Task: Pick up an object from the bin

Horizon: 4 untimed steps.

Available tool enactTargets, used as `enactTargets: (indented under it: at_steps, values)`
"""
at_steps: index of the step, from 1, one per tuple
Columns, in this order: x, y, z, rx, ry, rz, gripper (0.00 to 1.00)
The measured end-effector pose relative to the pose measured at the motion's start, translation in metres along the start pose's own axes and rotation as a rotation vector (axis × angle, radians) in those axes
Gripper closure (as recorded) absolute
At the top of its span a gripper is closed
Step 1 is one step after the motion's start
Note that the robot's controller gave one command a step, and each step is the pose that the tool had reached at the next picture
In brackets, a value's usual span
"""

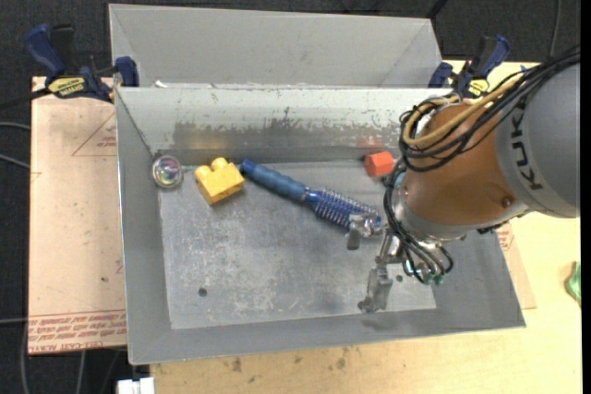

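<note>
Risk I see: the jaws, open or closed I cannot tell, hang over bare bin floor (259,277) just beside the coiled end of the blue brush (294,189), so closing here could catch nothing or nudge the brush away.

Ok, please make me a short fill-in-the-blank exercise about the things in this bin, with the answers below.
1. The toy brick is ____ in colour.
2. The brush has a ____ handle.
3. The brush's ____ end lies nearer the gripper.
4. In the camera view, the shiny ball lies to the ____ of the brick.
Missing words: yellow; blue; bristle; left.
</note>
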<state>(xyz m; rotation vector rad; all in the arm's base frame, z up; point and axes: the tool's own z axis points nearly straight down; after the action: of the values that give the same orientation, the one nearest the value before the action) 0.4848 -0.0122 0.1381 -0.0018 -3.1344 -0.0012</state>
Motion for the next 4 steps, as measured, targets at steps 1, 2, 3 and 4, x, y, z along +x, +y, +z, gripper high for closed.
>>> enactTargets:
  at_steps: [1, 2, 3, 4]
  values:
    - [-0.073, 0.01, 0.002, -0.001, -0.015, 0.036, 0.0]
    - [-0.113, -0.011, 0.067, -0.001, -0.02, 0.135, 0.0]
    - [-0.109, -0.01, 0.068, 0.0, -0.008, 0.133, 1.0]
    - [-0.084, 0.03, -0.062, -0.002, -0.015, 0.09, 1.0]
